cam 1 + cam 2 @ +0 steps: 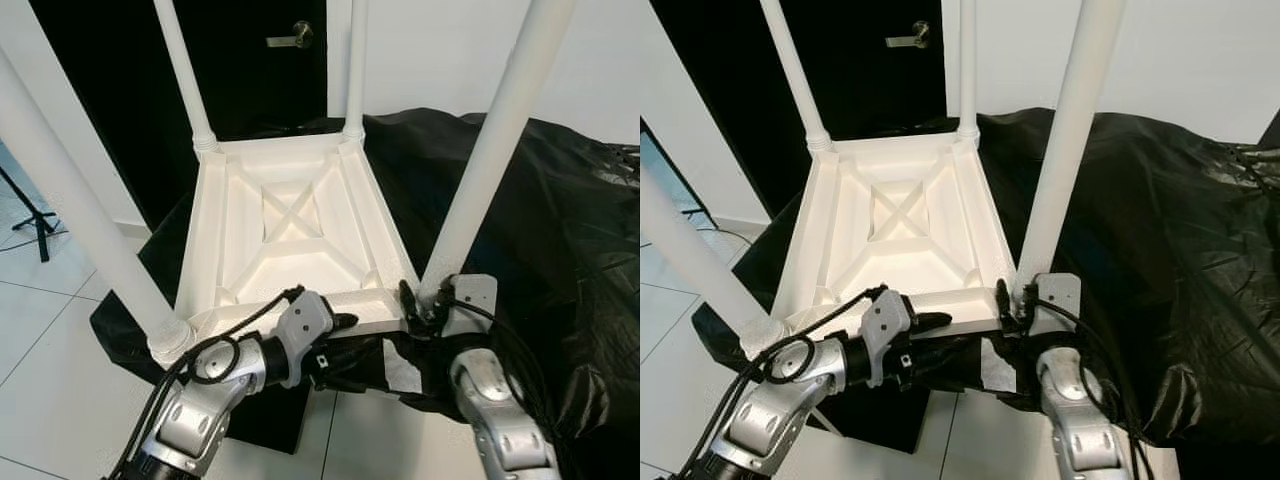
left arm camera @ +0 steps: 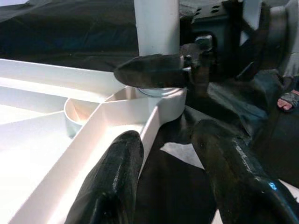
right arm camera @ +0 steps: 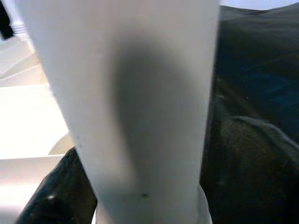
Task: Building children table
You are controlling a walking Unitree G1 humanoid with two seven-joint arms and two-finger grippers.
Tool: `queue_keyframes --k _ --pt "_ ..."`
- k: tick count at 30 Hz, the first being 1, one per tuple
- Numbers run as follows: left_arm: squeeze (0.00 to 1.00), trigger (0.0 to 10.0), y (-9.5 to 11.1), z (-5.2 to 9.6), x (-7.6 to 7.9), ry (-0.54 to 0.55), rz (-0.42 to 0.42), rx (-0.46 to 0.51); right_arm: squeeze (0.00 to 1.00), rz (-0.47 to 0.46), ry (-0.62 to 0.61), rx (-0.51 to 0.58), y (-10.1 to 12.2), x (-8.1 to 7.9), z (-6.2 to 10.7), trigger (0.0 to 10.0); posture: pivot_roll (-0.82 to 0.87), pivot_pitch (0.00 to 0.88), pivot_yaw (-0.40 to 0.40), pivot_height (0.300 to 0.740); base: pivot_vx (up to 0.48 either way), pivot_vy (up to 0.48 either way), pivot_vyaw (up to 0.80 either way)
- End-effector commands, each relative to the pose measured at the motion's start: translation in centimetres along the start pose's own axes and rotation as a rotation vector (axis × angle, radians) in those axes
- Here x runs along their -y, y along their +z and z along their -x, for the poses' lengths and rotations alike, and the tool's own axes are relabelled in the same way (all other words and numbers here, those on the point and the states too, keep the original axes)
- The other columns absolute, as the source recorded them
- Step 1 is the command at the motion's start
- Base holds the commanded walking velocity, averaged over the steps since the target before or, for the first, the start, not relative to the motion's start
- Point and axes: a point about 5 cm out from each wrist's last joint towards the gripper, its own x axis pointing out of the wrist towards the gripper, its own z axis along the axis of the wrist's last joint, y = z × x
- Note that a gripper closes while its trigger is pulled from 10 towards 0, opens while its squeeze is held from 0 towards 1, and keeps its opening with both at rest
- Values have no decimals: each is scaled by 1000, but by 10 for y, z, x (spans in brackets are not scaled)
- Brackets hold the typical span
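Now, your children table lay upside down on the black sheet, its legs pointing up. Your right claw was clamped on the near right leg at its base; your left claw stood partly open astride the near rim. It looked like light, stiff, smooth plastic, so you were best gripping low on the leg, by the socket.

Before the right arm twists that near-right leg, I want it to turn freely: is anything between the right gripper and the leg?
Nothing visible. The right gripper is at the base of the near-right leg, fingers around it where it meets the upturned white table. The left gripper sits at the table's near edge, beside that corner.
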Motion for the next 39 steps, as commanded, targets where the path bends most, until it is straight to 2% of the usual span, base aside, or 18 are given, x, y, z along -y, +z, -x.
queue_keyframes --k 1,3,4,9,12,14,18,19,25,27,28,29,35,39 --pt "0 10000 -2 0 0 3 10 -8 1000 -7 60 20 3 3 3 10000 -76 0 19 740 0 0 0" --pt "0 10000 -3 0 0 6 12 -9 1000 9 153 25 4 7 6 10000 -75 0 21 740 0 0 0" --pt "0 10000 -4 0 0 7 12 -10 0 14 196 19 4 10 7 10000 -74 0 22 740 0 0 0" --pt "0 10000 -4 0 -1 24 18 -3 0 40 293 22 5 18 5 10000 -73 0 27 740 0 0 0" --pt "0 10000 -6 1 -4 59 20 4 0 93 408 31 8 24 -5 10000 -68 0 34 740 0 0 0" --pt "0 10000 -7 1 -6 77 16 8 0 106 440 34 9 24 -9 10000 -66 0 35 740 0 0 0" --pt "0 10000 -9 2 -8 102 18 11 0 117 478 34 10 24 -13 10000 -62 0 36 740 0 0 0" --pt "0 10000 -17 4 -13 162 32 15 0 131 577 23 12 20 -22 10000 -54 0 39 740 0 0 0" --pt "0 10000 -24 5 -16 243 34 43 0 156 695 10 12 11 -30 10000 -44 0 39 740 0 0 0" --pt "0 10000 -24 4 -15 264 38 68 0 167 737 3 10 9 -32 824 -38 0 33 740 0 0 0" --pt "0 10000 -24 4 -15 264 38 68 0 167 737 3 10 9 -32 824 -38 0 33 740 0 0 0" --pt "0 10000 -24 4 -13 260 42 79 0 172 745 -2 8 10 -33 0 -35 0 30 740 0 0 0" --pt "0 10000 -22 2 -10 251 32 101 0 156 730 -25 0 17 -30 0 -31 0 19 740 0 0 0" --pt "0 10000 -24 2 -10 233 30 100 0 110 649 -19 -5 20 -26 0 -33 0 15 740 0 0 0"
